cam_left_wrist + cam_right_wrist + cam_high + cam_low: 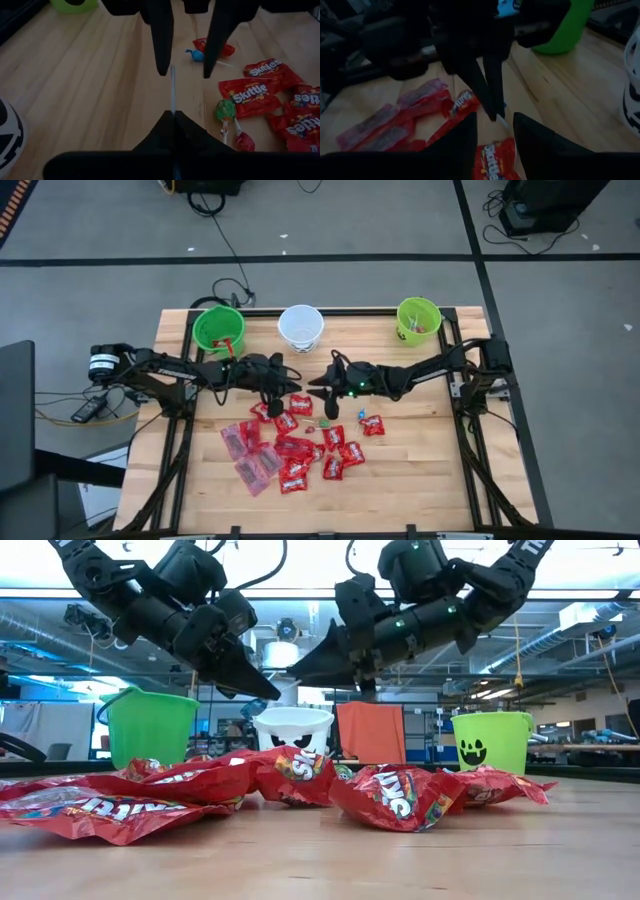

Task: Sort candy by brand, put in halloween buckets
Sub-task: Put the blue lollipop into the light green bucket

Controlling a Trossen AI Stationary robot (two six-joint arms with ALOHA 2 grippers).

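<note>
Skittles packets (300, 452) heaped near surface (420, 480) front edge, pinkish flat packets (250, 455) on their left. Just behind, left claw (272, 408) pinches a thin white stick, narrow. Right claw (331, 408) hovers opposite it, parted, empty. Far edge: green bucket (218, 328), white bucket (300, 326), green face bucket (418, 320).

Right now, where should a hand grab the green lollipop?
Probably the lollipop by its round green head, coming from straight above. It lies flat on the table, and the head stands higher than the thin stick.
</note>
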